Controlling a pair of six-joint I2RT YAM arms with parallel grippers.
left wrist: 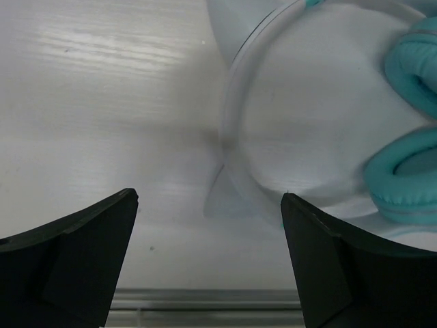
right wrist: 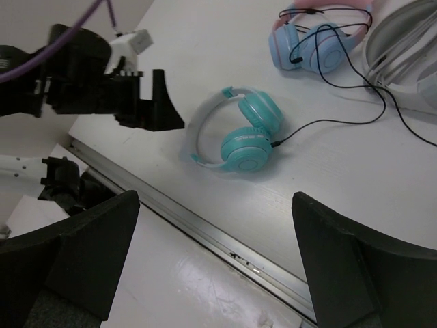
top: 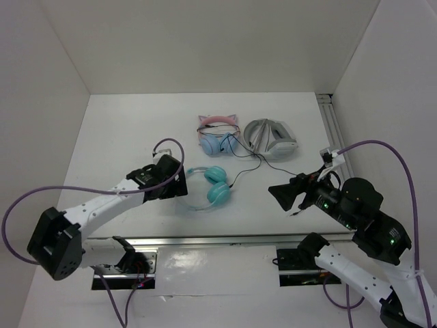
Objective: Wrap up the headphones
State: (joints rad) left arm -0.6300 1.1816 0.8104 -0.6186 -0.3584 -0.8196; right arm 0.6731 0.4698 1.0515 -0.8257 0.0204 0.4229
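The headphones (top: 216,186) lie flat near the table's middle front, two teal cups side by side and a pale headband curving to the left. Their thin black cable (top: 247,169) trails right and back toward the other pairs. My left gripper (top: 180,183) is open just left of the headband, low over the table. In the left wrist view the headband (left wrist: 232,116) arcs ahead of the open gripper (left wrist: 208,197), with the teal cups (left wrist: 410,171) at right. My right gripper (top: 278,196) hangs open to the right of the headphones (right wrist: 240,138), apart from them, nothing between its fingers (right wrist: 215,197).
A pink cat-ear pair with light-blue cups (top: 218,134) and a grey-white pair (top: 271,139) lie at the back, black cable looping between them. An aluminium rail (top: 225,239) runs along the near table edge, another (top: 333,126) down the right side. White walls enclose the table.
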